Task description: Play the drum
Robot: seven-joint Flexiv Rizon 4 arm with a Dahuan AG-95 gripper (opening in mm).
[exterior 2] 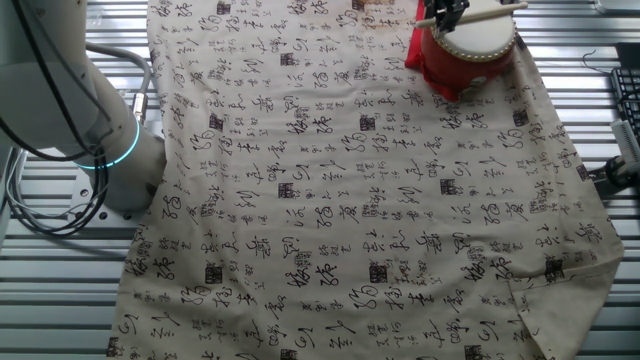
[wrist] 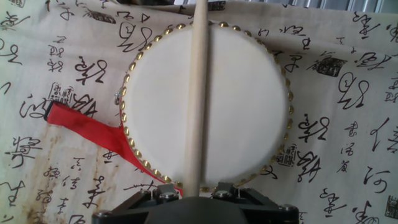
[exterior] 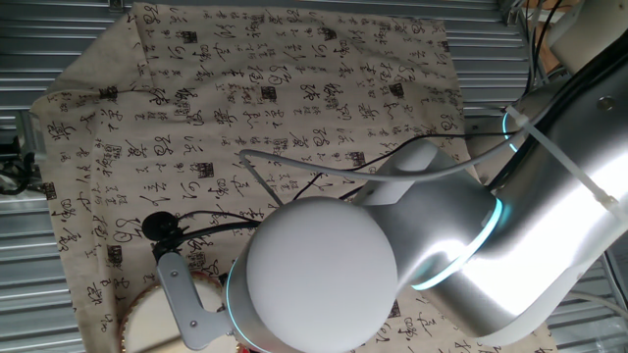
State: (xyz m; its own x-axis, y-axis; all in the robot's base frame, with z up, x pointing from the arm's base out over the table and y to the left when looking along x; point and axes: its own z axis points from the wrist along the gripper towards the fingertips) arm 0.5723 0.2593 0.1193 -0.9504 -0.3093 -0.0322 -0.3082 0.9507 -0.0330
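robot arm [exterior: 392, 255] over calligraphy cloth [exterior: 275, 108], drum [exterior: 147, 319] partly visible

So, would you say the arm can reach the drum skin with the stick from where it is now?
Probably yes. In the hand view the stick, held at the pincer, lies right across the drum, and nothing sits between them. Only a red ribbon trails off to one side. Whether the stick touches the skin I cannot tell.

The stick [wrist: 196, 99] lies across the drum [wrist: 242, 93] on the cloth [wrist: 348, 124].
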